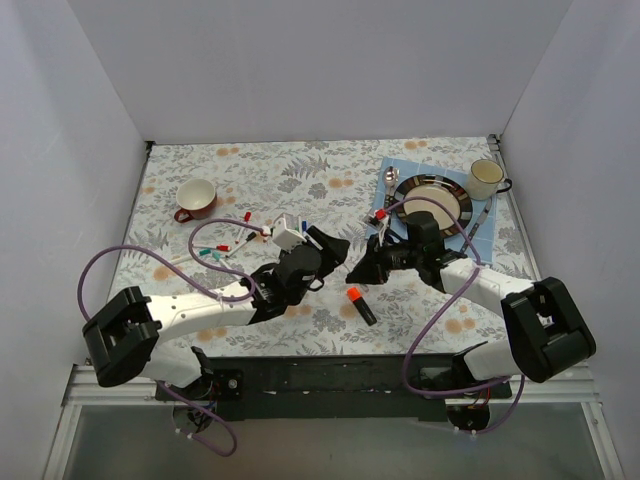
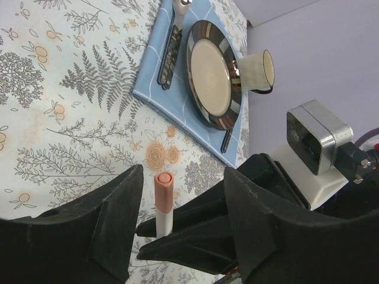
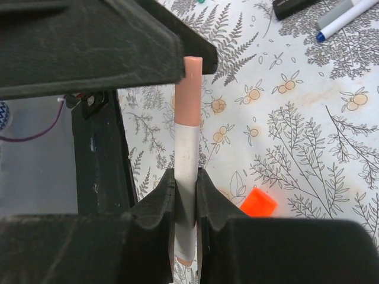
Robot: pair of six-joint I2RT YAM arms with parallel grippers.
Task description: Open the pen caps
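Back wall (image 1: 320, 70): plain pale lavender-white panel.
Side walls (image 1: 50, 150): same pale panels, closing in left and right.
Table (image 1: 280, 175): white top printed with grey ferns and small orange fruit.
Near edge: black rail (image 1: 330, 372) on a metal frame (image 1: 70, 385).
Light: soft, even, faint shadows.

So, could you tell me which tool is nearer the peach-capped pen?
Right: the right tool grips the pen by its barrel; the left tool stands open astride the cap, not touching.
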